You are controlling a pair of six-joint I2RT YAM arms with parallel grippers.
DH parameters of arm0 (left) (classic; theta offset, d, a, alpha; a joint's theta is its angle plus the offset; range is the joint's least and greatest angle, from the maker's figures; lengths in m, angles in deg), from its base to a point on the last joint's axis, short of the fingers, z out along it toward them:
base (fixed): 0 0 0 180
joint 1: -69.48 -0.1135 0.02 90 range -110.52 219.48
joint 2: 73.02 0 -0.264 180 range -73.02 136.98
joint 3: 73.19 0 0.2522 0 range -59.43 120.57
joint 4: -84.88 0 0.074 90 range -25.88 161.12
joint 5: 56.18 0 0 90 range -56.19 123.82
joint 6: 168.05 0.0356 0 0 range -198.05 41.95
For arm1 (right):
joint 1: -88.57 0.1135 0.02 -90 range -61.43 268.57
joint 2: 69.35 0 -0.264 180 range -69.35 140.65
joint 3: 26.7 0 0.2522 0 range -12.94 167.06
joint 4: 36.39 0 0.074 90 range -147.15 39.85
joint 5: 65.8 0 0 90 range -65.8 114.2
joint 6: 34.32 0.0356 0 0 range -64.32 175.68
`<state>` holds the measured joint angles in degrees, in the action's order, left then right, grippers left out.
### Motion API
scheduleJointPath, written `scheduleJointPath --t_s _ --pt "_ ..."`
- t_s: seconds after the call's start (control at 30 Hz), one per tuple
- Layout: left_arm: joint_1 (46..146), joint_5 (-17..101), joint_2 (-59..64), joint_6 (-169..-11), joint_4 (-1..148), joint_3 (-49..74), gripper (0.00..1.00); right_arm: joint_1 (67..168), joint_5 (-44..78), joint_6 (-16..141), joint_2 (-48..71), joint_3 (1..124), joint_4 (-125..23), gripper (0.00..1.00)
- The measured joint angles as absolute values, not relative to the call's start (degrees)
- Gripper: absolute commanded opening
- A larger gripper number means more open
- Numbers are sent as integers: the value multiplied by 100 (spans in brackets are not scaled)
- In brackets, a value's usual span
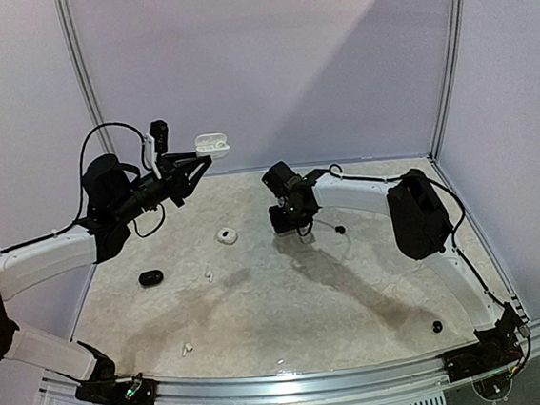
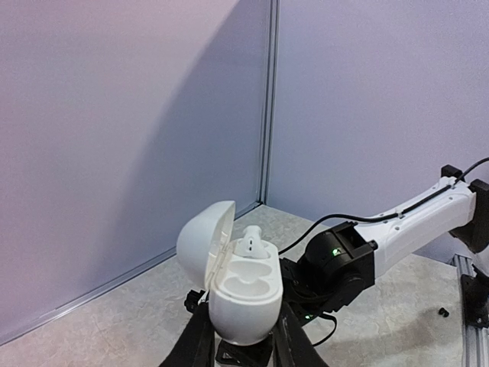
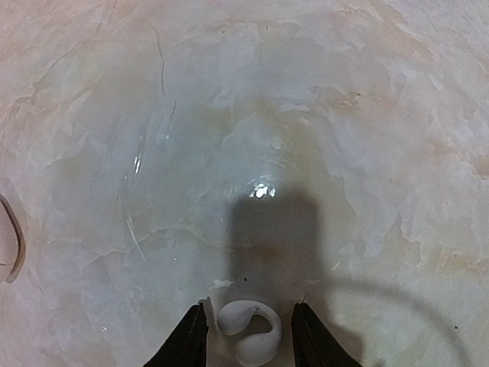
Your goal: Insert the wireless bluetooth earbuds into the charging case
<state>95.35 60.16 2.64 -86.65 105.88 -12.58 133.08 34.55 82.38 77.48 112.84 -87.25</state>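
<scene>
My left gripper [image 1: 196,158] is raised off the table at the back left and shut on an open white charging case [image 1: 213,146]. In the left wrist view the case [image 2: 243,294] has its lid up, with one white earbud [image 2: 252,245] in the far slot and the near slot empty. My right gripper [image 1: 288,228] points down at the table's middle back. In the right wrist view it [image 3: 248,312] is open, with a white earbud [image 3: 250,336] lying on the table between the fingers, not touching either. Loose white earbuds lie on the table [image 1: 208,275] [image 1: 185,347].
A second white case [image 1: 226,234] and a black case [image 1: 150,277] lie on the table's left half. Black buds [image 1: 339,228] lie right of my right gripper and near the front right [image 1: 437,325]. Walls enclose the back and sides.
</scene>
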Motion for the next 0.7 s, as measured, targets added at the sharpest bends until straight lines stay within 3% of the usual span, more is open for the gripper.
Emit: scheduleJointPath --t_s 0.27,0.7 --pt "9535 6027 264 -8622 10586 -1258 0 13311 3470 7890 7649 11050 -8574 19" --pt "9533 6040 264 -8528 10575 -1258 0 13448 2602 6557 6578 9210 -7934 17"
